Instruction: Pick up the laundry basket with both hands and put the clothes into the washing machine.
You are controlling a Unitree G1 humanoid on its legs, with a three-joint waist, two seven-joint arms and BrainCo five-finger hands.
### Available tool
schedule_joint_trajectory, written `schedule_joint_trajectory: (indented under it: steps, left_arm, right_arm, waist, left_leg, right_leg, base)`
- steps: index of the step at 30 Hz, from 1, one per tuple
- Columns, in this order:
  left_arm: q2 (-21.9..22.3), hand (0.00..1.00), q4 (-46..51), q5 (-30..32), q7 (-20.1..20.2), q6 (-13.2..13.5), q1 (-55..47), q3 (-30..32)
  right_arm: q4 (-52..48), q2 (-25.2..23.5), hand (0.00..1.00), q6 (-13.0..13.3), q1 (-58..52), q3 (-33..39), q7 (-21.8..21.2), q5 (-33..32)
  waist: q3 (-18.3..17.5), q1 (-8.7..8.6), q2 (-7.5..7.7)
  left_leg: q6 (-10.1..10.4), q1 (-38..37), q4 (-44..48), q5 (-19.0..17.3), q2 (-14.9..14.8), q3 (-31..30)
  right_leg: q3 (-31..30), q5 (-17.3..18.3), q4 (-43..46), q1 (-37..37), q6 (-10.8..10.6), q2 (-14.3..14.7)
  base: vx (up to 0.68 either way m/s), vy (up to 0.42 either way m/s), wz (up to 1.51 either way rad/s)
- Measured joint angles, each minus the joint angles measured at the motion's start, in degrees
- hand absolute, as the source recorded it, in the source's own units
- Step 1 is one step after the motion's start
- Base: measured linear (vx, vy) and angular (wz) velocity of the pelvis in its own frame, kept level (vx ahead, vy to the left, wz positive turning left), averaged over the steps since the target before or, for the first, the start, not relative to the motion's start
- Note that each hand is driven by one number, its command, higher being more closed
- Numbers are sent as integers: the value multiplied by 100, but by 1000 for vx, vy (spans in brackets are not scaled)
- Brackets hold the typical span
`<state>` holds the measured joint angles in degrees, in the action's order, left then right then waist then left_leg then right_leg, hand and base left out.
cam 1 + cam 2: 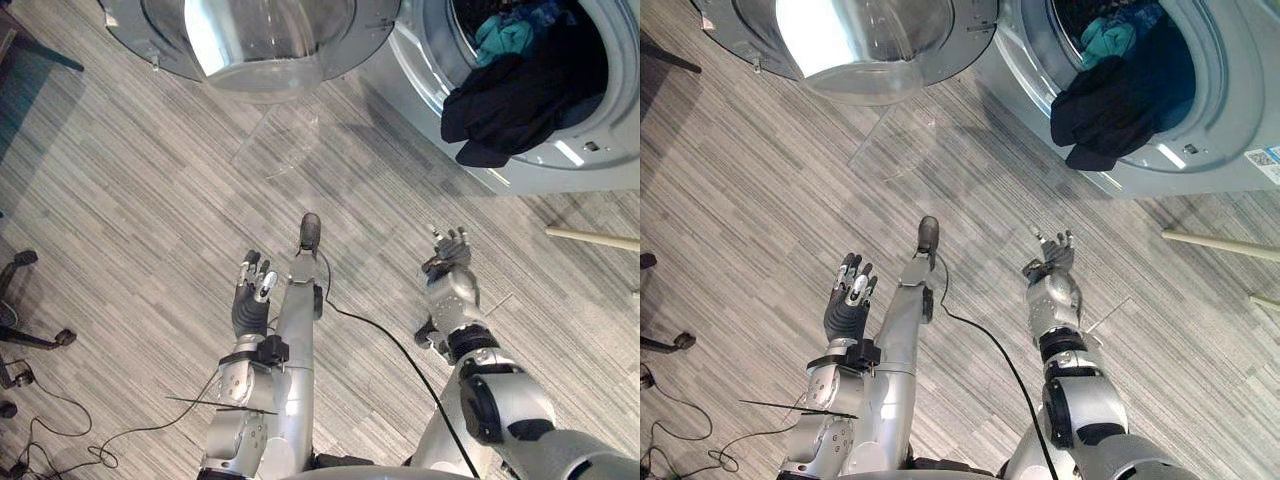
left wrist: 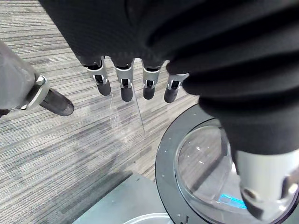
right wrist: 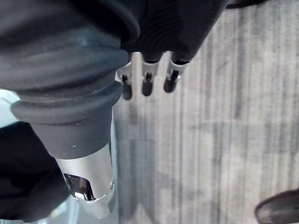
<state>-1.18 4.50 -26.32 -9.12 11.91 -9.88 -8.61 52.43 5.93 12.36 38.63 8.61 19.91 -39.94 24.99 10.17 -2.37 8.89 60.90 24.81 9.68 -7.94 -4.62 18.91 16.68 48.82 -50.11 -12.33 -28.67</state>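
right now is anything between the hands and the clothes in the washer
Nothing visible. Only bare floor lies between the open left hand, the open right hand and the washing machine. Its door is swung wide to the left, off that path. A black garment hangs over the drum's lip, with teal cloth behind it.

Clothes [image 1: 505, 105] in washing machine [image 1: 612, 150] (door [image 1: 262, 40] left)

Floor: grey striped planks [image 1: 130, 200], soft glare near centre.
Lower left: dark wheeled chair base [image 1: 35, 338].
Right edge: pale rod [image 1: 592, 238] lying flat.
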Motion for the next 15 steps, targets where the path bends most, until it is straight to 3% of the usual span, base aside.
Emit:
schedule_joint_trajectory:
  steps: [6, 12, 15]
  left_arm:
    - [29, 0, 94, -11, 1, 13, -1, -39]
    - [54, 0, 913, -77, 25, 95, -4, -71]
    - [48, 0, 1008, -146, 17, 121, 27, -69]
  right_arm:
    - [15, 527, 0, 64, 453, 755, 158, -306]
    - [156, 2113, 0, 120, 1383, 1138, 394, -692]
    - [495, 2420, 0, 53, 1676, 1238, 648, -945]
  waist:
    - [0, 17, -2]
    - [2, 3, -51]
    - [4, 45, -101]
  left_leg:
    - [-9, 142, -332, 121, 218, -145]
    - [-54, 1030, 121, 178, 642, -290]
    - [-48, 1227, 228, 169, 865, -348]
  right_leg:
    - [286, 116, 31, -46, -64, -192]
    - [397, 289, 520, -630, -126, -686]
    - [446, 526, 848, -725, -189, -966]
  base:
    - [58, 54, 26]
    - [59, 82, 40]
    - [40, 106, 50]
